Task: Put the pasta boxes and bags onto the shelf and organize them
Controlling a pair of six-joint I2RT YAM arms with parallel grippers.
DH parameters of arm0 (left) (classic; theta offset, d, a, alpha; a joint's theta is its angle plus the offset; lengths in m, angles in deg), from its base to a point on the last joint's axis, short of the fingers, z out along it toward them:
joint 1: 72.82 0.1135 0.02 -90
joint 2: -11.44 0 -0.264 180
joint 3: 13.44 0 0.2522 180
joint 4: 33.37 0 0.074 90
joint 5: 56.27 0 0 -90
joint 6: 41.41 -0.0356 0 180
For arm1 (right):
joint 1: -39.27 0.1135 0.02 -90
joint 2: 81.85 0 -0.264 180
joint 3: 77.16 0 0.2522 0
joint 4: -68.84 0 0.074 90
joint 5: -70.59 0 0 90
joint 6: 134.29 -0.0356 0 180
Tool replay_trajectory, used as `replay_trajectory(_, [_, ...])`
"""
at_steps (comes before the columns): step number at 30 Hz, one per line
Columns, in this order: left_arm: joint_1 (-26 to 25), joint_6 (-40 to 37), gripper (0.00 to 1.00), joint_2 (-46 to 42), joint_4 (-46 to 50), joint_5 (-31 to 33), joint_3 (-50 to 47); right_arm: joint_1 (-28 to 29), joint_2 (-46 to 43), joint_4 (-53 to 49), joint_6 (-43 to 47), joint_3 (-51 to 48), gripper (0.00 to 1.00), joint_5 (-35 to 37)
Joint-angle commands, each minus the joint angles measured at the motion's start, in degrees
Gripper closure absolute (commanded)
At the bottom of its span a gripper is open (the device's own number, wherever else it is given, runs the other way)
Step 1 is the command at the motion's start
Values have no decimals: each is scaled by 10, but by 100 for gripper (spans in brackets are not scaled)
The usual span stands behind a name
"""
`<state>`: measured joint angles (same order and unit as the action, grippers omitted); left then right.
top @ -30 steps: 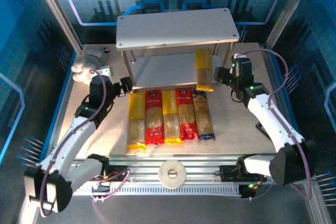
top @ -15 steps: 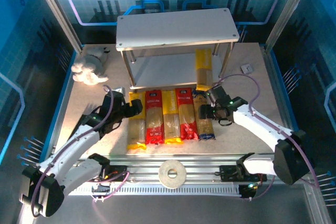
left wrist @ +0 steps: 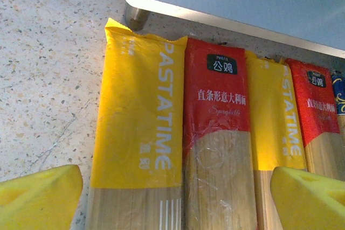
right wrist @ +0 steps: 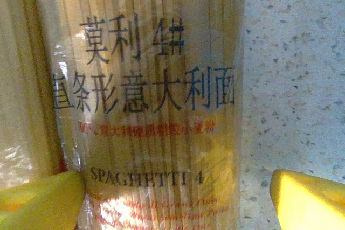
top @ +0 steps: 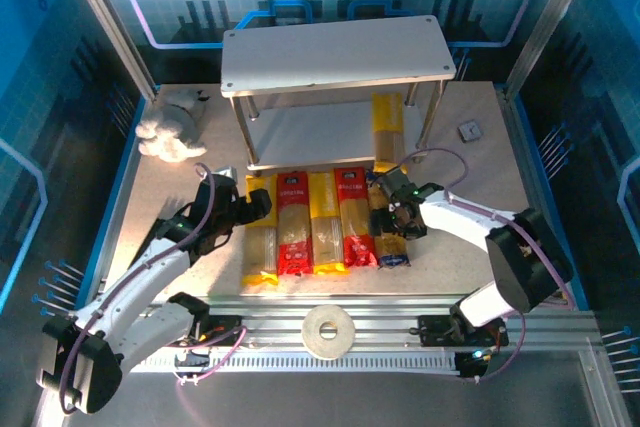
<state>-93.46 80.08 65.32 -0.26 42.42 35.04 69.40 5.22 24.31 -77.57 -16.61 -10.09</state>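
Hovering low over the table (top: 450, 247), both arms are hanging above the five packs (top: 325, 222) lying side by side in front of the shelf (top: 335, 52). The left end effector (top: 262, 205) is spread wide over the leftmost yellow pack (top: 260, 247). The right end effector (top: 393, 219) is straddling the clear pack (top: 392, 247), also wide (one pad on either side). A sixth yellow pack (top: 388, 132) is lying on the lower board (top: 310, 137).
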Motion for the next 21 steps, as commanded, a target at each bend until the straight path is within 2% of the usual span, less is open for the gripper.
replay_trajectory(1, [-3,6,8,-2,-5,-2,0,10,27,11,-7,10,10,-1])
replay_trajectory(7, [-2,5,8,6,-9,2,2,11,63,30,-6,13,10,-30])
replay_trajectory(9, [-3,6,8,8,-11,2,2,12,73,32,-3,13,13,-36])
replay_trajectory(21, [-2,6,9,13,-18,0,2,6,54,14,17,-2,71,-48])
